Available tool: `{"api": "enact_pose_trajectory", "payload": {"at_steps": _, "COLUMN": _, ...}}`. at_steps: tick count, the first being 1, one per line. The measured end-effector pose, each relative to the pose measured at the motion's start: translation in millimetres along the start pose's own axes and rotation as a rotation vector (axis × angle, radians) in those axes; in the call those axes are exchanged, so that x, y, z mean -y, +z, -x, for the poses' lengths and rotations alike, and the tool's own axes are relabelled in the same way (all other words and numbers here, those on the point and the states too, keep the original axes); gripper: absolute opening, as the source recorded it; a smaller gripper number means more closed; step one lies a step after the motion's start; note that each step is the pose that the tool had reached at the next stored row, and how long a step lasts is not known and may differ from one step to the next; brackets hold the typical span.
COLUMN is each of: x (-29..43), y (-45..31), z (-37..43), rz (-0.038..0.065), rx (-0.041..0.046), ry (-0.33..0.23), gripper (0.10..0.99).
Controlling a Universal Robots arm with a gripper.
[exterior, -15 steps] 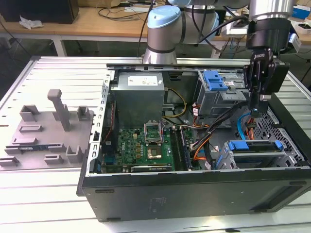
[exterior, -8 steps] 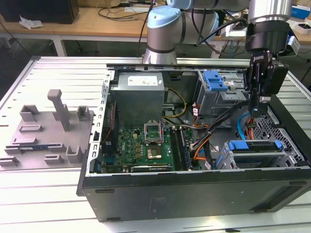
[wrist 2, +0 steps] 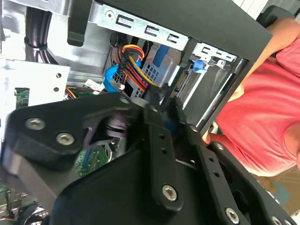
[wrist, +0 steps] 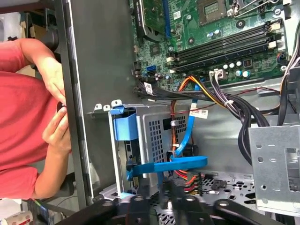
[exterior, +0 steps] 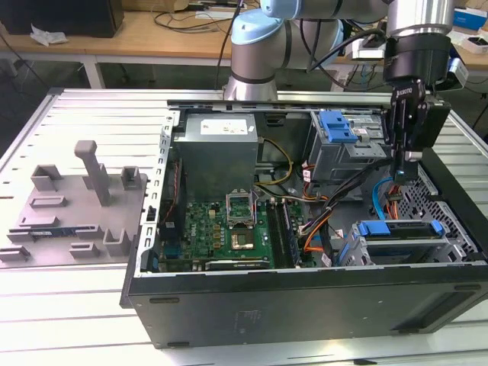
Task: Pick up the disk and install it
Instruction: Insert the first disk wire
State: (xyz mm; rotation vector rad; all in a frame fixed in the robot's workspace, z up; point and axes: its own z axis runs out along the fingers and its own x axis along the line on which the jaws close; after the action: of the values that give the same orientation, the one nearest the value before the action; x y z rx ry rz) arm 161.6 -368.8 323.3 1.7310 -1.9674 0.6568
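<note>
Grey slatted bench (exterior: pixel 91 114), open computer case (exterior: pixel 305 305), wooden desk (exterior: pixel 152 34) behind; jaws half open near disk (exterior: pixel 400 229)

— Any print here you can actually read?
— None of it. The power supply (exterior: pixel 217 152) has a white label (exterior: pixel 229 126) with a red mark on its top, but the lines are too fine to make out.
— And on the claw (exterior: pixel 405 169)?
— There's white lettering (exterior: pixel 402 93) on its black body, too small to be sure of.
— Anything in the first wrist view?
— A white sticker (wrist: pixel 198 114) with red print hangs by the cable bundle (wrist: pixel 241 115). A paler tag (wrist: pixel 148 88) sits on the black wires, and there's a tiny sticker (wrist: pixel 176 15) on the motherboard (wrist: pixel 220 28). I can't make out any of them.
</note>
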Motion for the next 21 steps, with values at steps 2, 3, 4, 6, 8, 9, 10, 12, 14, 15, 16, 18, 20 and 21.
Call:
{"api": "enact_pose_trajectory", "payload": {"at_steps": 2, "x": 0.0, "y": 0.0, "z": 0.6, "rz": 0.0, "rx": -0.0021, "ry": 0.0, "gripper": 0.176}}
{"api": "enact_pose_trajectory", "payload": {"at_steps": 3, "x": -0.1, "y": 0.0, "z": 1.0, "rz": 0.0, "rx": -0.0023, "ry": 0.0, "gripper": 0.176}}
{"api": "enact_pose_trajectory", "payload": {"at_steps": 4, "x": -0.2, "y": -0.4, "z": 1.8, "rz": 0.0, "rx": -0.0032, "ry": 0.0, "gripper": 0.176}}
{"api": "enact_pose_trajectory", "payload": {"at_steps": 6, "x": -0.4, "y": -1.4, "z": 3.5, "rz": -0.001, "rx": -0.0048, "ry": 0.0, "gripper": 0.176}}
{"api": "enact_pose_trajectory", "payload": {"at_steps": 8, "x": -0.7, "y": -3.2, "z": 6.1, "rz": -0.001, "rx": -0.0089, "ry": 0.0, "gripper": 0.176}}
{"api": "enact_pose_trajectory", "payload": {"at_steps": 9, "x": -1.0, "y": -4.7, "z": 8.3, "rz": -0.002, "rx": -0.0129, "ry": 0.0, "gripper": 0.176}}
{"api": "enact_pose_trajectory", "payload": {"at_steps": 10, "x": -1.2, "y": -5.0, "z": 9.5, "rz": -0.002, "rx": -0.016, "ry": 0.0, "gripper": 0.176}}
{"api": "enact_pose_trajectory", "payload": {"at_steps": 12, "x": -1.2, "y": -4.7, "z": 10.5, "rz": -0.003, "rx": -0.0215, "ry": 0.0, "gripper": 0.176}}
{"api": "enact_pose_trajectory", "payload": {"at_steps": 14, "x": -0.9, "y": -4.1, "z": 11.5, "rz": -0.004, "rx": -0.032, "ry": 0.0, "gripper": 0.176}}
{"api": "enact_pose_trajectory", "payload": {"at_steps": 15, "x": -0.8, "y": -3.8, "z": 12.5, "rz": -0.006, "rx": -0.0422, "ry": 0.0, "gripper": 0.176}}
{"api": "enact_pose_trajectory", "payload": {"at_steps": 16, "x": -0.8, "y": -3.6, "z": 13.3, "rz": -0.008, "rx": -0.0473, "ry": -0.002, "gripper": 0.176}}
{"api": "enact_pose_trajectory", "payload": {"at_steps": 18, "x": -0.7, "y": -3.2, "z": 13.8, "rz": -0.01, "rx": -0.0484, "ry": -0.004, "gripper": 0.176}}
{"api": "enact_pose_trajectory", "payload": {"at_steps": 20, "x": -0.8, "y": -2.9, "z": 14.0, "rz": -0.01, "rx": -0.0483, "ry": -0.005, "gripper": 0.176}}
{"api": "enact_pose_trajectory", "payload": {"at_steps": 21, "x": -0.8, "y": -2.9, "z": 14.0, "rz": -0.01, "rx": -0.0483, "ry": -0.005, "gripper": 0.176}}
